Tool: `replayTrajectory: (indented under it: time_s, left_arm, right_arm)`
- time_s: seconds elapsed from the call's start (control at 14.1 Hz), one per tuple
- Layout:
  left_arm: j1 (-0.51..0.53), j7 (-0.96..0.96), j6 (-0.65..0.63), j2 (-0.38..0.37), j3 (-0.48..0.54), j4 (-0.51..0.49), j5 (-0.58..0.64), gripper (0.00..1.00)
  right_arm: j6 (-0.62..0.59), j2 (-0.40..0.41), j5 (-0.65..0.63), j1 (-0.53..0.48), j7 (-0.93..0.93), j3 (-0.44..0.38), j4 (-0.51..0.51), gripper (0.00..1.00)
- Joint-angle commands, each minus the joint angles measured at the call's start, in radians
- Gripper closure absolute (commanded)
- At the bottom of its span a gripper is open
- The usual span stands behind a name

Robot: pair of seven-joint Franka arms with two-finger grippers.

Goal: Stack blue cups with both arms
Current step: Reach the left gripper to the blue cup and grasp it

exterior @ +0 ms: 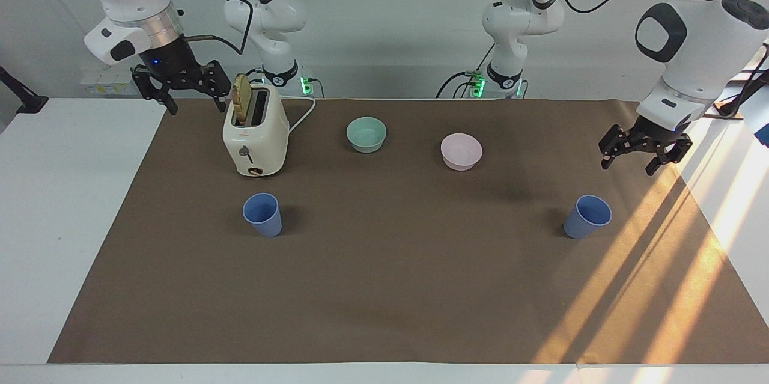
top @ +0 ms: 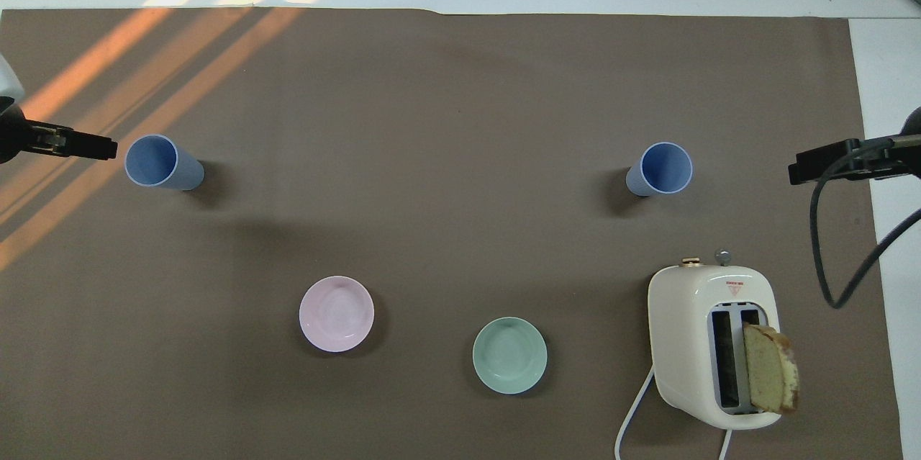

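The left gripper (exterior: 638,154) is held open in the air near one blue cup (exterior: 587,216). The right gripper (exterior: 180,88), also open, waits beside the toaster (exterior: 255,137). The other blue cup (exterior: 262,214) stands in front of the toaster. A tall, light cup could be tipped over by a bumped rim.

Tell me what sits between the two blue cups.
Nothing: in the overhead view only bare brown mat lies between the one blue cup and the other blue cup; both bowls sit nearer the robots.

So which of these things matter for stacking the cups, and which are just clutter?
Job:
- blue cup at the right arm's end
- blue cup at the left arm's end
- left gripper, open
- right gripper, open

Lying about:
- toaster with bread slice
- mint-green bowl
- pink bowl
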Motion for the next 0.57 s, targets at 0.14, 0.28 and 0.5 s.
replayTrajectory:
  time_s: [0.14,0.28,0.5]
  left_arm:
    - [0.025,0.025,0.138,0.056,-0.005,-0.070,0.015,0.00]
    - [0.037,0.025,0.178,0.102,-0.005,-0.071,0.010,0.00]
    - [0.040,0.029,0.224,0.140,-0.005,-0.077,0.007,0.00]
  right_arm:
    - [0.024,-0.001,0.012,-0.011,0.017,0.008,-0.004,0.00]
    - [0.025,-0.008,0.012,-0.011,0.017,0.008,-0.011,0.00]
    - [0.025,-0.009,0.012,-0.011,0.018,0.008,-0.018,0.00]
